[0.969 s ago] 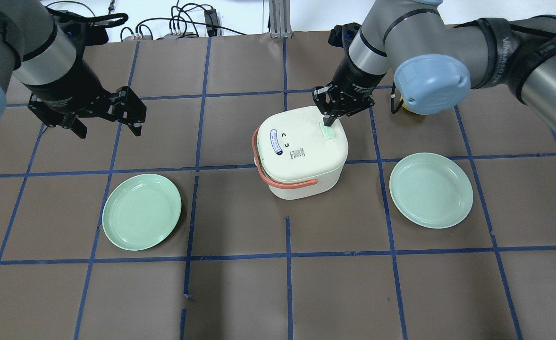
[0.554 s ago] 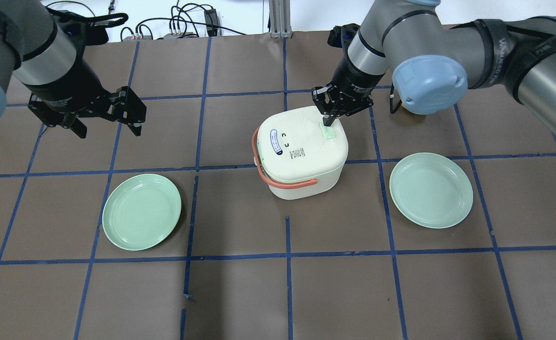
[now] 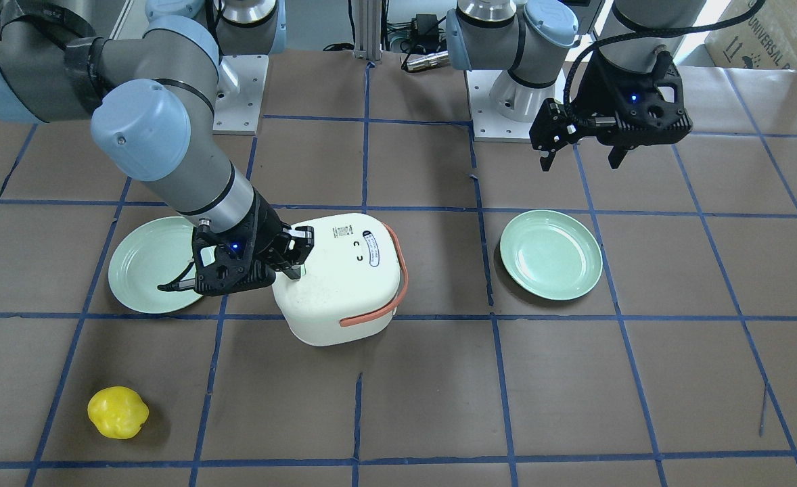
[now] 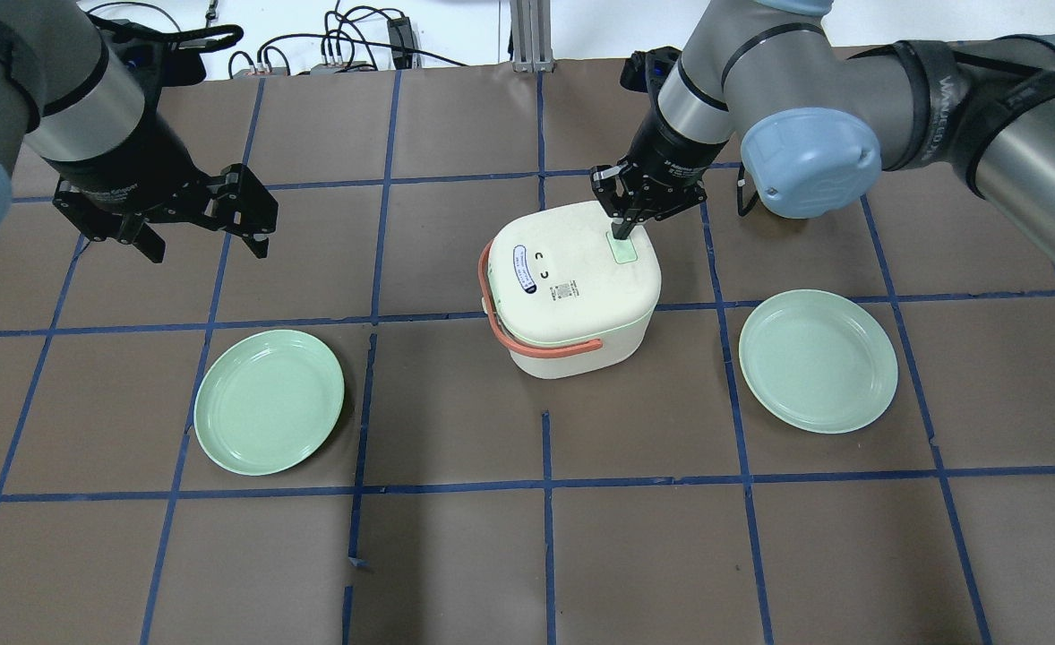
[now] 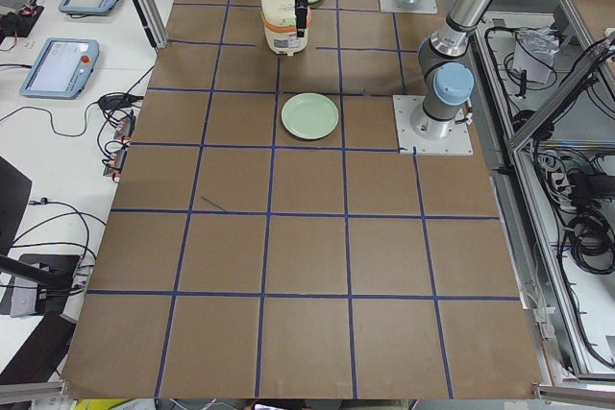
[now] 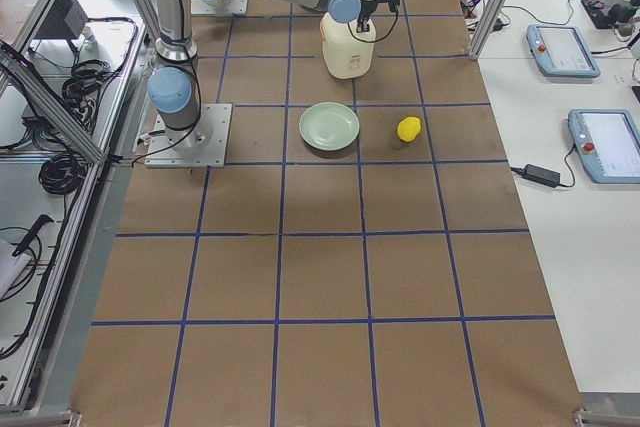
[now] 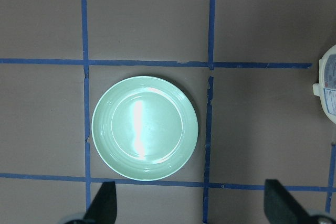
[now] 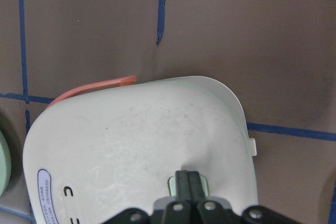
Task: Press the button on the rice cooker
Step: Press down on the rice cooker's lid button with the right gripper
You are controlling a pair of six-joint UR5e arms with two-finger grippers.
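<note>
Bears on green button (image 4: 624, 250) of rice cooker (image 4: 572, 296) with right gripper (image 4: 621, 231) pressed together, one narrow tip for aim. Holds left gripper (image 4: 205, 242) spread, well apart, unneeded.

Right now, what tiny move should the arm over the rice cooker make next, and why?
Probably push straight down a little: the right gripper, shut, appears to rest its tips on the pale green button of the rice cooker, which looks closed.
</note>
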